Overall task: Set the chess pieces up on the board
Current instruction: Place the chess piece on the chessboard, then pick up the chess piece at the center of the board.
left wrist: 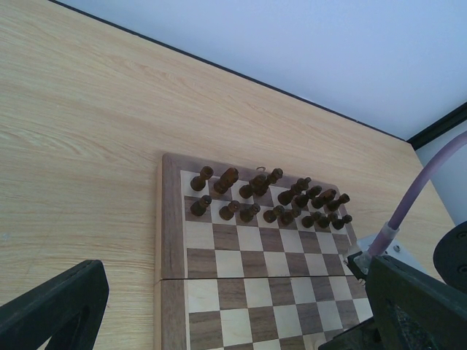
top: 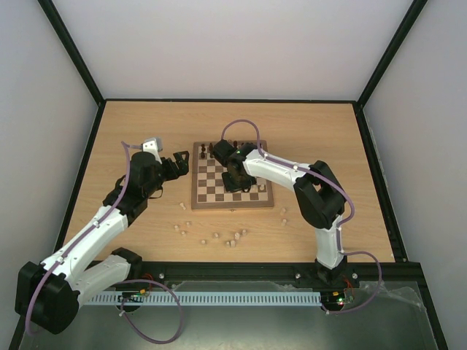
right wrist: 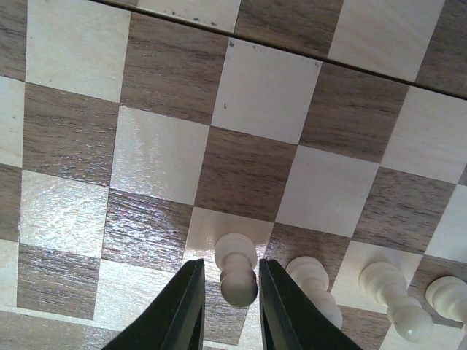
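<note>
With right gripper (right wrist: 232, 321) barely parted around pale pawn (right wrist: 237, 271), bottom centre: could snag on lifting, tipping it against neighbouring pawn (right wrist: 314, 286) just right. With left gripper (top: 181, 165) spread wide, empty.

Board (top: 232, 184): one.
Dark pieces (left wrist: 249, 211): I count sixteen, in two rows; the far end is crowded, so roughly.
Pale pieces on squares (right wrist: 237, 270): four in my right wrist view.
Loose pale pieces (top: 216, 235) on the worktop (top: 306, 131): about eleven, too small to be sure.
Arms: two, left arm (top: 95, 230) and right arm (top: 321, 204).
</note>
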